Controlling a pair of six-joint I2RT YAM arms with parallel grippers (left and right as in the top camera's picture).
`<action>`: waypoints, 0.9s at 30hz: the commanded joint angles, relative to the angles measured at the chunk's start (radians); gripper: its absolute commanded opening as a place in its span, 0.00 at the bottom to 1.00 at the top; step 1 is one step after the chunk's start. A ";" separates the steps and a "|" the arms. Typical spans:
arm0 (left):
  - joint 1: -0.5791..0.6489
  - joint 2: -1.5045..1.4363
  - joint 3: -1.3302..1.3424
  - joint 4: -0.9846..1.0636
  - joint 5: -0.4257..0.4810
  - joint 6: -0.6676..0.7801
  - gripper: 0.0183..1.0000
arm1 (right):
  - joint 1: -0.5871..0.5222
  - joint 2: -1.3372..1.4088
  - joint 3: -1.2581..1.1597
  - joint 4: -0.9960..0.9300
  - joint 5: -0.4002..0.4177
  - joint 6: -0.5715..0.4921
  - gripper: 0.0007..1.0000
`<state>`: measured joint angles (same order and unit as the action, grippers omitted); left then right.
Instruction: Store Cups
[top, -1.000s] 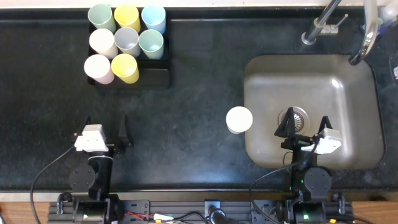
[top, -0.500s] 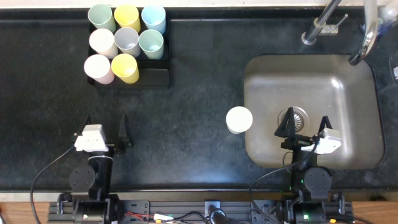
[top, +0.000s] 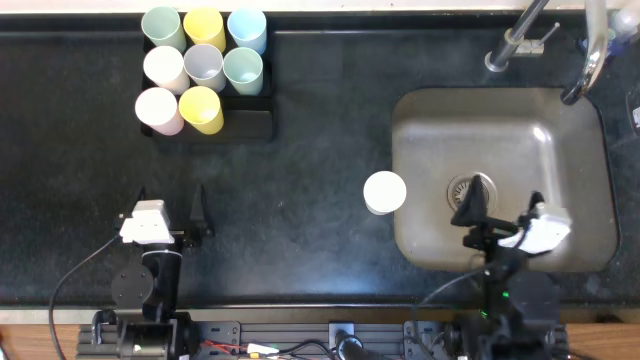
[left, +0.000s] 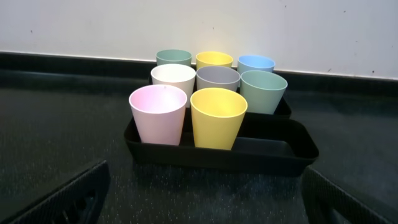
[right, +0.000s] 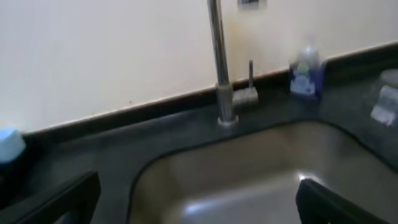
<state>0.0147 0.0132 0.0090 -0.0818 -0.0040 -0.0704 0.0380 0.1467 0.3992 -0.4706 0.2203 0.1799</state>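
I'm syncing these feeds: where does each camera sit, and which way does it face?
Top view: fixed overhead, looking down on the counter; both arms at the bottom edge, left gripper and right gripper open.
Left wrist view: low on the left arm, facing the cup tray; own fingers at the corners.
Right wrist view: on the right arm, facing the faucet across the sink; own fingers at the corners.
Shared: top and left wrist views show the cup tray.
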 joint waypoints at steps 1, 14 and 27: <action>0.001 -0.010 -0.001 -0.003 0.003 0.018 1.00 | -0.004 0.251 0.346 -0.125 -0.003 0.000 1.00; 0.001 -0.010 -0.001 -0.003 0.003 0.018 1.00 | 0.422 1.081 1.112 -1.029 0.015 -0.334 1.00; 0.001 -0.010 -0.001 -0.003 0.003 0.018 1.00 | 0.361 1.377 1.107 -0.974 -0.224 -0.420 1.00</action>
<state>0.0147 0.0128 0.0090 -0.0818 -0.0036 -0.0704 0.4442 1.4979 1.4773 -1.4582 0.0727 -0.1982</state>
